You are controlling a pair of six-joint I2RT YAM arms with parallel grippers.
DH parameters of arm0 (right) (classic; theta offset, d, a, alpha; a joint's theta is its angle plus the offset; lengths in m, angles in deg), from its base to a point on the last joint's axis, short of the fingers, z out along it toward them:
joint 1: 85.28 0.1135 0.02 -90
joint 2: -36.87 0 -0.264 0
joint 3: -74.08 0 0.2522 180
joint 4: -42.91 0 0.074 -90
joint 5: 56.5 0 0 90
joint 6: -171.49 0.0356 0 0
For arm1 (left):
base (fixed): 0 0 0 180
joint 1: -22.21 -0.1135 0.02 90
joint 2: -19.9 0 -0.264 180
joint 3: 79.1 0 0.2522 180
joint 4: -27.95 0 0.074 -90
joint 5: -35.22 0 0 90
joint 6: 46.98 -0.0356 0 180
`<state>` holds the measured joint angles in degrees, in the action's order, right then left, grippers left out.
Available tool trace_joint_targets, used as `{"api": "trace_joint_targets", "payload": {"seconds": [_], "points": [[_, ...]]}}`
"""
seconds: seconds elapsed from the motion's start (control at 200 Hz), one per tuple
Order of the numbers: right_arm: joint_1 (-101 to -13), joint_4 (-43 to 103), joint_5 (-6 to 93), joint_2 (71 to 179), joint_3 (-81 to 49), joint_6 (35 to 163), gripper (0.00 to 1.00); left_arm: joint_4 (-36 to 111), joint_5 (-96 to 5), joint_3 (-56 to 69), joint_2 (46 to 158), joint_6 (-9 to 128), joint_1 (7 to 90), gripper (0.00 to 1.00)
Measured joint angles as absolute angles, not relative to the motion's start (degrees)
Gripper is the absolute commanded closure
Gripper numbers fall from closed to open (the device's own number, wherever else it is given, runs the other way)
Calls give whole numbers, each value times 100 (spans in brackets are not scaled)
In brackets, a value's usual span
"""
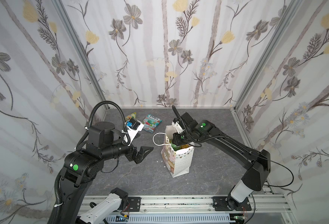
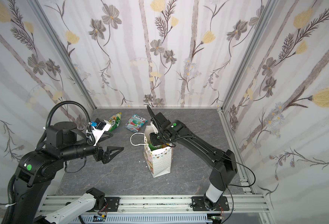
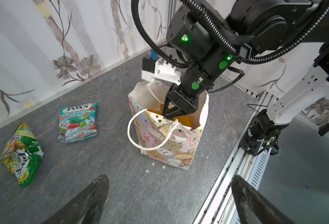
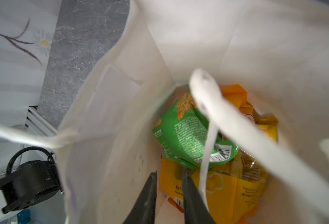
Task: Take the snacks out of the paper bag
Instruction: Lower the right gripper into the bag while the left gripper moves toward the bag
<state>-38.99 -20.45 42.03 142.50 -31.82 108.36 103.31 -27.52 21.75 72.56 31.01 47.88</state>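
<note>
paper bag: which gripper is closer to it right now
Right. The right gripper is down inside the bag's open top, above the packets in it. The left gripper hangs open over the table beside the bag, not touching it.

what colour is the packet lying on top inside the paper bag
The top packet is bright green with small white print; clearest in the right wrist view.
</note>
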Motion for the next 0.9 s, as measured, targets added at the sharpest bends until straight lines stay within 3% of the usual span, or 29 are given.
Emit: {"api": "trace_joint_targets", "payload": {"seconds": [0.734,0.899], "points": [[-3596,-2375,3976,15200,-3177,10729,28,10401,-2926,2148,7291,3083,4803,0],[-3565,-2259,4074,15408,-3112,10642,24,10388,-2953,2015,7221,3103,4806,0]]}}
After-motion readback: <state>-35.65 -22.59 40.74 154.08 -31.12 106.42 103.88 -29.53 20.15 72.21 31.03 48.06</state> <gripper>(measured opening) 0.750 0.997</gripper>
